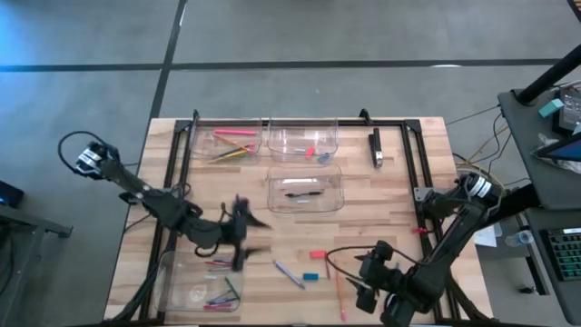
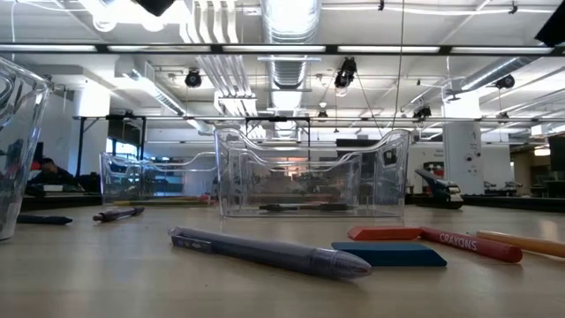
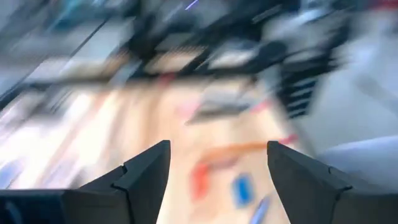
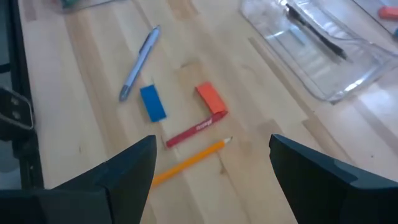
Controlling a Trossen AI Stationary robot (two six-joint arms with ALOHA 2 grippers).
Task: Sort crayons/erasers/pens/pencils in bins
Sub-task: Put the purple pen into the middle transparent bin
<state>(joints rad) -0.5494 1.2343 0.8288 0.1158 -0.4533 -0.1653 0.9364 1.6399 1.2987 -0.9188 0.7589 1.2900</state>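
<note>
On the table's near middle lie a grey-purple pen (image 4: 140,62), a light blue eraser (image 4: 152,102), a red eraser (image 4: 210,99), a red crayon (image 4: 189,132) and an orange pencil (image 4: 189,160), all flat on the wood. My right gripper (image 4: 211,174) is open just short of the pencil, at the near right (image 1: 361,272). My left gripper (image 3: 217,180) is open and empty, above the table left of centre (image 1: 241,234), beside the near-left bin (image 1: 200,282) that holds crayons. The far-left bin (image 1: 234,141) holds pencils, the far-middle bin (image 1: 304,141) erasers, the centre bin (image 1: 304,191) pens.
A black oblong block (image 1: 376,148) lies at the far right of the table. A dark frame (image 1: 272,121) runs along the far edge and down both sides. The left wrist view is smeared. Bare wood lies between the centre bin and the loose items.
</note>
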